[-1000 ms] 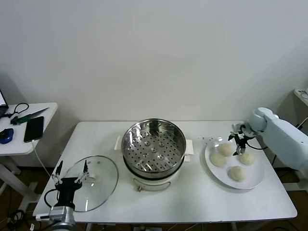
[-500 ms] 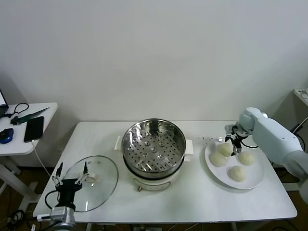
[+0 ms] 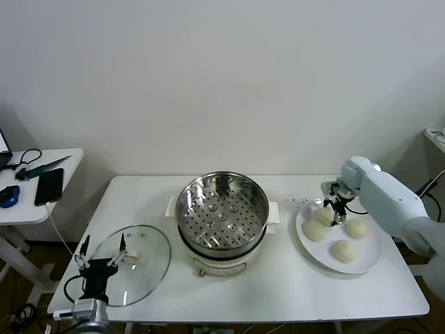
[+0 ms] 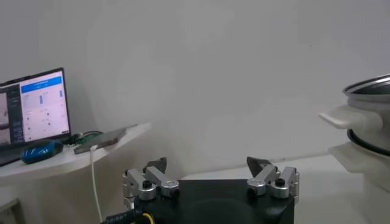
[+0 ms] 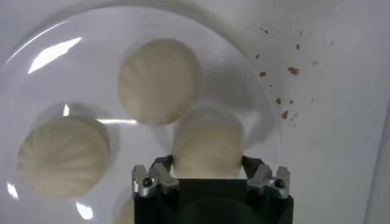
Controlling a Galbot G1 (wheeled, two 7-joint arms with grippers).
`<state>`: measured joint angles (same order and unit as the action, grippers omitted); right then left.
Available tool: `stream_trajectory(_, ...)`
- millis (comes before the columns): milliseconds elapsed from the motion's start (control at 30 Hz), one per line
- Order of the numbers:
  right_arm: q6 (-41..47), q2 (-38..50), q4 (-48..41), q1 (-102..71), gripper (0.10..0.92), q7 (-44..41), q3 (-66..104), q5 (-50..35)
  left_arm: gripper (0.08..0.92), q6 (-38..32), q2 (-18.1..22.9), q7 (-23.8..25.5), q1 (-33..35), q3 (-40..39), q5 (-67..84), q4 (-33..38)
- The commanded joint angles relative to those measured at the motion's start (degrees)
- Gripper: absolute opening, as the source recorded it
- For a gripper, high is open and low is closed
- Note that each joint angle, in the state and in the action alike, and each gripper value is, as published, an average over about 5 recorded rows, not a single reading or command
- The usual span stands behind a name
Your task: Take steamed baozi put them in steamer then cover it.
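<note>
The steel steamer [image 3: 222, 212] stands open at the table's middle. The glass cover [image 3: 142, 264] lies flat at the front left. Several baozi sit on a white plate [image 3: 368, 261] at the right: one at the plate's far left [image 3: 325, 216] and others [image 3: 314, 231] [image 3: 357, 228] [image 3: 342, 250]. My right gripper [image 3: 333, 204] is open and down around the back baozi [image 5: 207, 143], with one finger [image 5: 163, 165] on each side; the baozi rests on the plate [image 5: 36, 79]. My left gripper [image 3: 103, 255] is open and empty at the cover's near edge [image 4: 207, 164].
A side table [image 3: 62, 174] at the far left holds a phone [image 3: 49, 186], a mouse and cables. Brown crumbs [image 3: 300, 202] lie between steamer and plate. The steamer's side [image 4: 372, 115] shows in the left wrist view, with a laptop [image 4: 36, 112] beyond.
My right gripper has moved left and down over the plate and now straddles the back baozi. The left arm has not moved.
</note>
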<state>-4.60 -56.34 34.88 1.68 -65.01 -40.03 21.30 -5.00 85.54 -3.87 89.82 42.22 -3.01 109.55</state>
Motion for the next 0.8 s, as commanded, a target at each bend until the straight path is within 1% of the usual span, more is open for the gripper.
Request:
stream_trajectory(33,-0.2,-0.21,-0.03,-0.29,0.693,-0.27,0.39,0.54,0.823,-0.01,0.07,-0.04,0.11,-0.02,-0.03,-0.04)
stream_trajectory(200,-0.22,1.53,2.72,0.93,0.687,-0.41,-0.51,-1.16,0.823,-0.08,0.04,-0.05,0.37,-0.03,-0.03,0.13)
stream_trajectory(433,-1.58,4.71,8.6,7.45,0.687,-1.04,-6.25,-7.51,0.823,-0.05,0.14,-0.07,0.58,-0.11,-0.02,0.6)
stream_trajectory(600,-5.93,4.78,10.63,16.15,0.687,-2.03,-12.29,-11.61,0.823,-0.07,0.14,0.01,1.09,-0.09,0.01,1.08)
stream_trajectory(800,-12.61,2.31,14.54,26.77,0.687,-3.02,-19.53,-16.14,0.823,0.15,0.15,0.46,1.87,-0.16,-0.06,1.4)
